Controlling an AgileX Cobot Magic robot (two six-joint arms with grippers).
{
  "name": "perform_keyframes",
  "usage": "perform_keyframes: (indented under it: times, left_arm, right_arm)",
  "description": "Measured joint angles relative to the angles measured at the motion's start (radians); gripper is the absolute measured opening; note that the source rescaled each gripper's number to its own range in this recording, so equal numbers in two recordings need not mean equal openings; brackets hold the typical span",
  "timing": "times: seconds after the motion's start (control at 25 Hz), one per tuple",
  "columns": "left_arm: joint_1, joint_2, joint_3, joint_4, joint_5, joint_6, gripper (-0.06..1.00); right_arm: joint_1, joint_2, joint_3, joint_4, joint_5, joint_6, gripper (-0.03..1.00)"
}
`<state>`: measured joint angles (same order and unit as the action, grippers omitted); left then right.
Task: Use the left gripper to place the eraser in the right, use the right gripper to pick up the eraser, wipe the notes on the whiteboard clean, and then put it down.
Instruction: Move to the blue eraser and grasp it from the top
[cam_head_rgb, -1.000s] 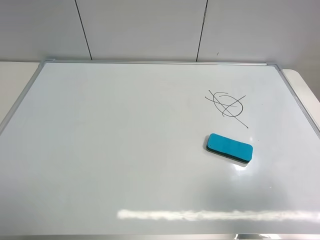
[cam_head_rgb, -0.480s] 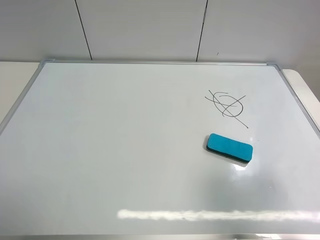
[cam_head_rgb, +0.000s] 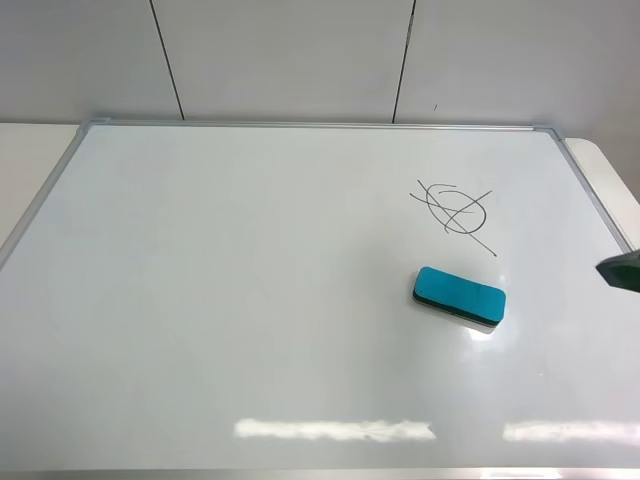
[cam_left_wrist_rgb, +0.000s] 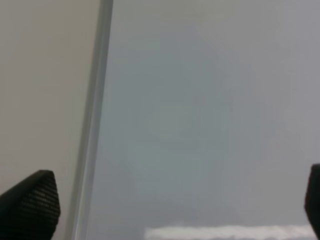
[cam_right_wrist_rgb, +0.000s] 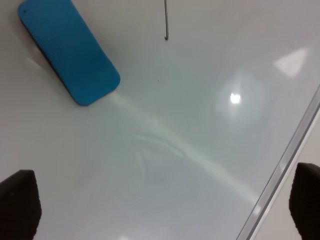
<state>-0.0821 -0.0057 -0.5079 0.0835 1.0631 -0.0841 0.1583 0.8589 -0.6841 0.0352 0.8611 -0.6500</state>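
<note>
We are looking down on a whiteboard (cam_head_rgb: 250, 280) that is lying flat. At its left frame edge, the left gripper (cam_left_wrist_rgb: 172, 202) is hovering with its jaws spread wide and holding nothing. On the right half, the teal eraser (cam_head_rgb: 459, 296) is lying felt-side down, just nearer than the marker notes (cam_head_rgb: 455, 208) and apart from them. At the far right, the right gripper (cam_right_wrist_rgb: 162, 205) is hanging over the board with its jaws also wide apart and empty. We are judging the pick-up to be the step in hand. The right gripper is needing to travel left, straddle the eraser's narrow width, lower and close.
</note>
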Motion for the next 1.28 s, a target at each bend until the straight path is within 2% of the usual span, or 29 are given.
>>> perform_keyframes:
  times: [0.2, 0.4, 0.64, 0.92, 1.12, 1.28]
  left_arm:
    - [0.0, 0.0, 0.0, 0.0, 0.0, 0.0, 1.0]
    - [0.0, 0.0, 0.0, 0.0, 0.0, 0.0, 1.0]
    - [0.0, 0.0, 0.0, 0.0, 0.0, 0.0, 1.0]
    - [0.0, 0.0, 0.0, 0.001, 0.0, 0.0, 1.0]
    - [0.0, 0.0, 0.0, 0.001, 0.0, 0.0, 1.0]
    - [0.0, 0.0, 0.0, 0.001, 0.0, 0.0, 1.0]
  right_arm:
    - [0.032, 0.215, -0.001, 0.016, -0.101, -0.117, 1.0]
    - [0.039, 0.367, -0.002, 0.125, -0.209, -0.307, 1.0]
    - [0.039, 0.483, -0.002, 0.224, -0.275, -0.389, 1.0]
    - [0.039, 0.563, -0.048, 0.272, -0.255, -0.452, 1.0]
    - [0.049, 0.648, -0.165, 0.296, -0.176, -0.47, 1.0]
    - [0.085, 0.712, -0.189, 0.294, -0.159, -0.478, 1.0]
